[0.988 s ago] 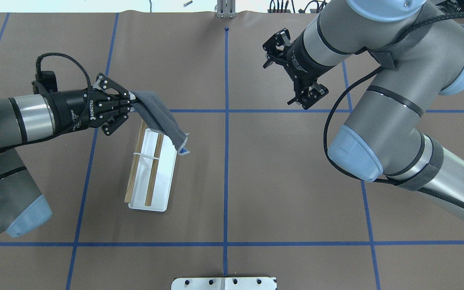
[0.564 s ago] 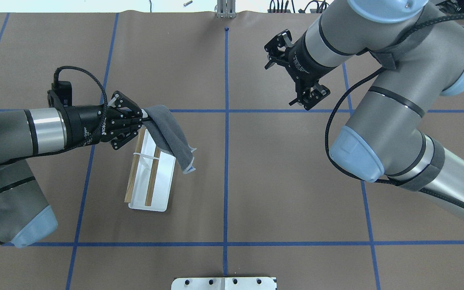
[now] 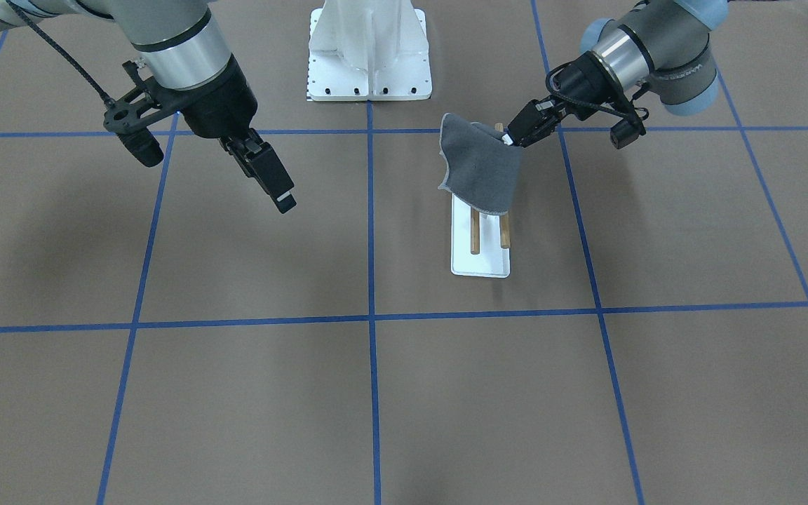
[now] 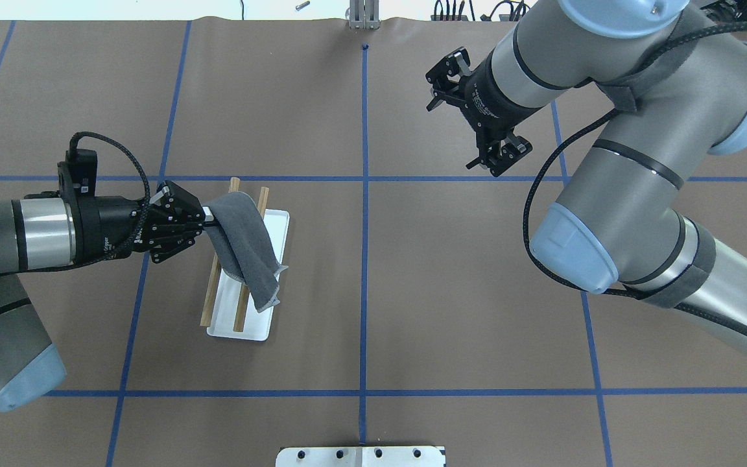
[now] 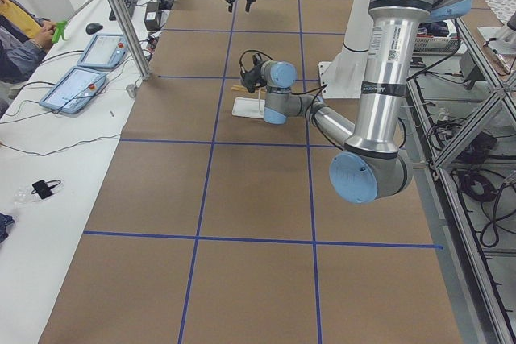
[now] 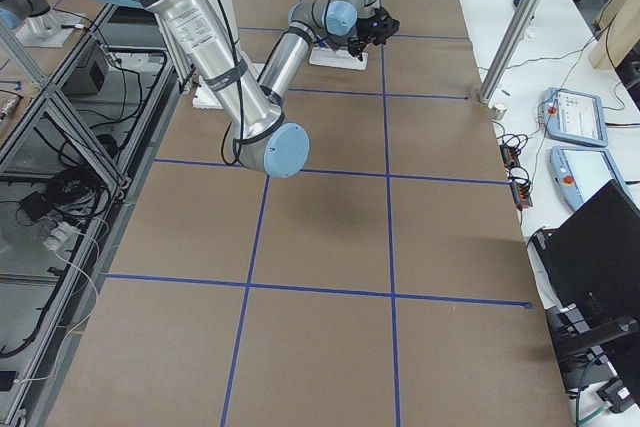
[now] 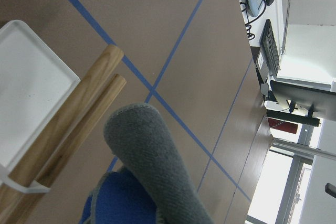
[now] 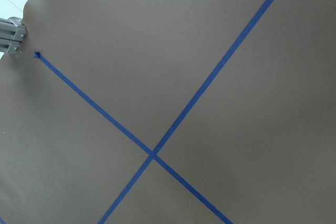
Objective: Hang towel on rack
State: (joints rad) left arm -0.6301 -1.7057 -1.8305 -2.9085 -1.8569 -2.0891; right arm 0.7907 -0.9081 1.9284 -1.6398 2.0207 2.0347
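The grey towel [image 4: 244, 250] hangs from my left gripper [image 4: 207, 219], which is shut on its edge. It is draped slantwise over the middle of the rack, across both wooden bars [image 4: 263, 194]. The rack's white base [image 4: 253, 329] lies on the table. In the front view the towel [image 3: 481, 172] hangs from the gripper [image 3: 511, 138] and covers the bars' far ends [image 3: 475, 235]. The left wrist view shows the towel [image 7: 152, 166], its blue reverse [image 7: 121, 203] and the bars [image 7: 68, 119]. My right gripper [image 4: 443, 78] is open and empty, high over the far right of the table.
A white mounting plate [image 4: 360, 455] sits at the table's near edge by the robot base. Blue tape lines [image 4: 364, 259] grid the brown table. Tablets [image 5: 76, 86] and a person [image 5: 16, 38] are on the operators' side.
My left gripper has carried the towel toward the robot along the rack. The towel now lies across the bars' middle and their far ends show. The right arm barely moved.
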